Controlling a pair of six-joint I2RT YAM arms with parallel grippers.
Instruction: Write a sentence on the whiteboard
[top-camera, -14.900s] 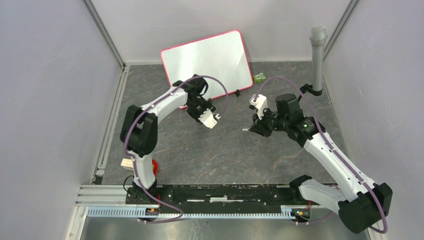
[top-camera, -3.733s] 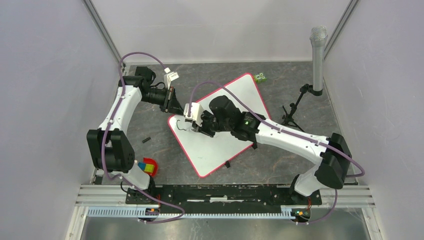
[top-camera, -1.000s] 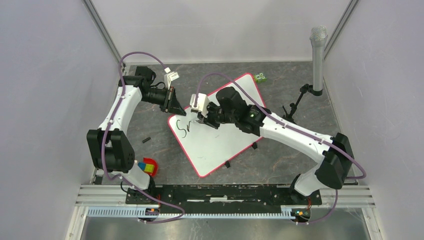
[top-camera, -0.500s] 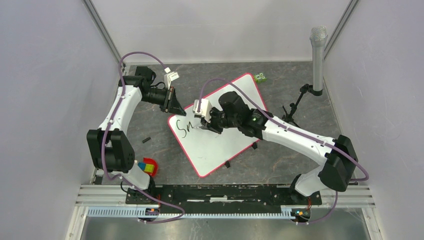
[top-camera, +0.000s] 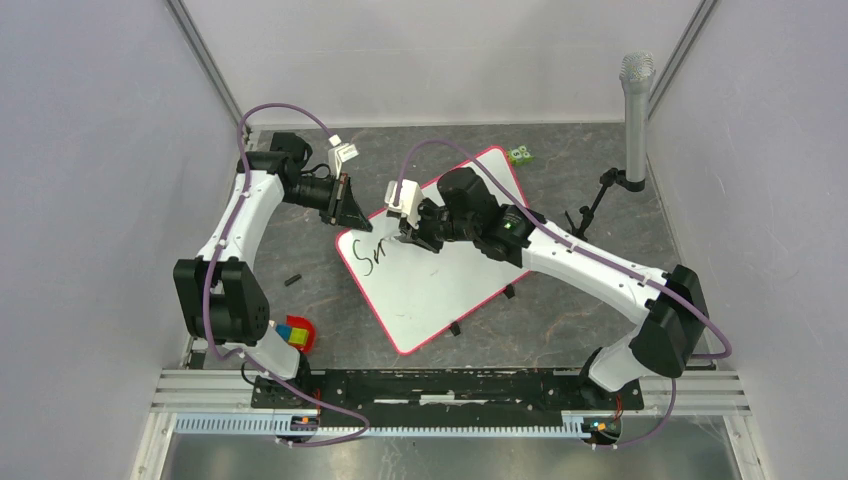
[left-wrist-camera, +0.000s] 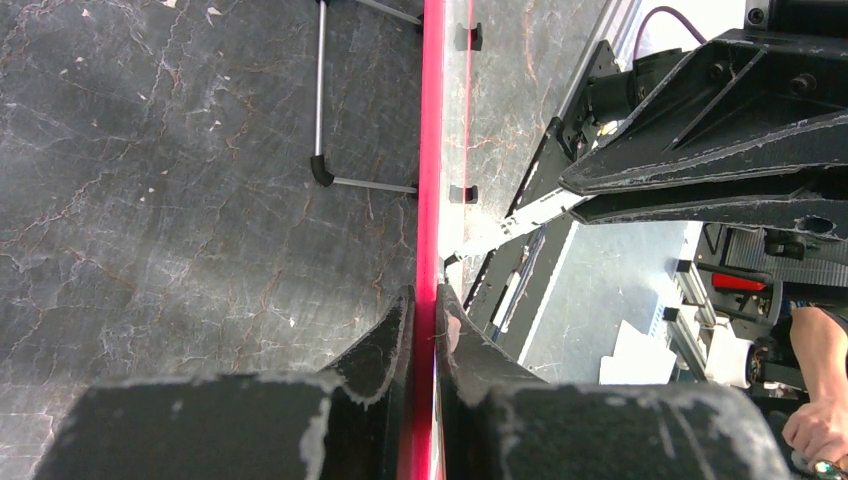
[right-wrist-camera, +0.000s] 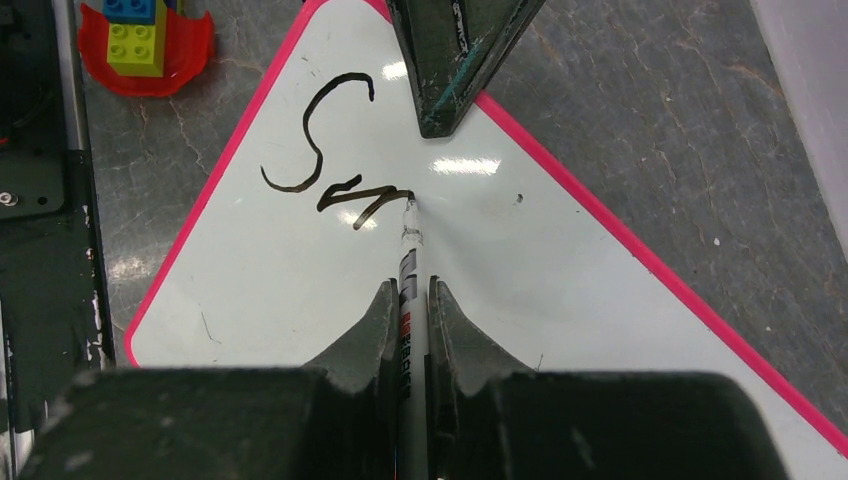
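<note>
The whiteboard (top-camera: 440, 285) lies tilted on the dark table, its red-pink frame seen edge-on in the left wrist view (left-wrist-camera: 432, 150). My left gripper (top-camera: 345, 208) is shut on the board's far-left edge, one finger on each face (left-wrist-camera: 425, 300). My right gripper (top-camera: 410, 240) is shut on a white marker (right-wrist-camera: 411, 245) whose tip touches the board. The sentence (right-wrist-camera: 335, 160) stands as a black "S" and the first strokes of a following letter near the board's left corner (top-camera: 368, 258).
A grey microphone (top-camera: 635, 100) on a black tripod (top-camera: 590, 215) stands at the back right. A green block (top-camera: 519, 155) lies behind the board. A red dish of toy bricks (top-camera: 297, 335) sits near the left arm's base, and a small black piece (top-camera: 292, 280) lies left of the board.
Earlier the blank board leaned at the back; it now lies tilted with the left gripper on it. Over the last second the marker added strokes after the "S"; the left arm stayed still.
</note>
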